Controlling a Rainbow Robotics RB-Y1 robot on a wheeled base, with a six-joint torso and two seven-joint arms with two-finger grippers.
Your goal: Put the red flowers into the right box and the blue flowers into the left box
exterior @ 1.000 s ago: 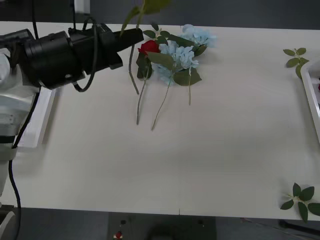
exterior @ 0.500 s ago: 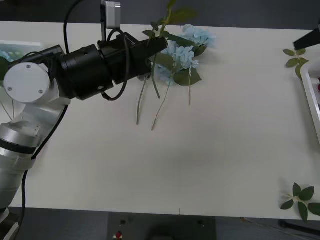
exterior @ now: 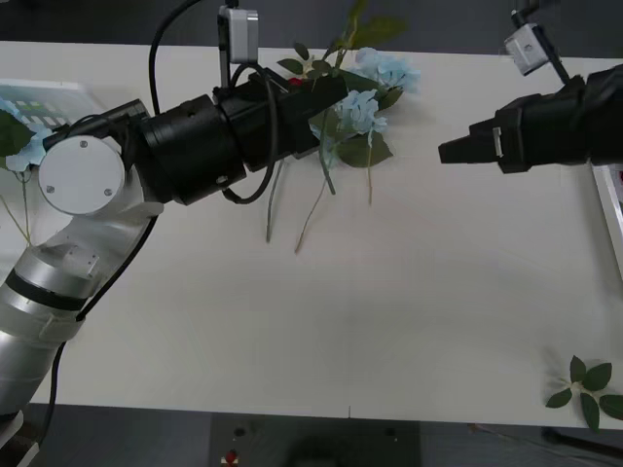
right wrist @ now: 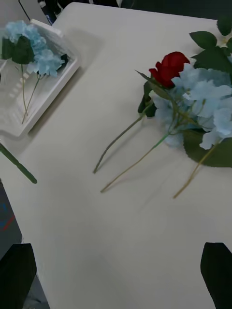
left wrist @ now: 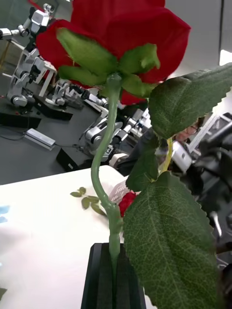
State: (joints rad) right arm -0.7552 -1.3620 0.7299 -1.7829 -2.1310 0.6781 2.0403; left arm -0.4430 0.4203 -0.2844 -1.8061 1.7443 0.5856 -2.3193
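My left gripper [exterior: 331, 89] [left wrist: 113, 248] hangs over the flower pile at the table's far side, shut on the green stem of a red flower [left wrist: 121, 34]. Its leaves [exterior: 368, 29] stick up and its stem end [exterior: 327, 173] hangs down. A second red flower [right wrist: 169, 67] lies on the table among blue flowers [exterior: 362, 109] [right wrist: 208, 101]. My right gripper [exterior: 450, 152] [right wrist: 116, 251] hovers open to the right of the pile, nothing between its fingers. The left box [exterior: 58, 92] [right wrist: 48, 91] at the far left holds blue flowers [right wrist: 34, 48]. The right box [exterior: 608, 209] shows as a white rim at the right edge.
A loose green leaf sprig [exterior: 586, 387] lies near the front right corner of the table. Another sprig [left wrist: 87, 200] lies on the table beyond the held flower. The near half of the table [exterior: 389, 311] is bare.
My left arm has swung rightward over the pile with the red flower held. My right arm has come in from the right edge toward the pile.
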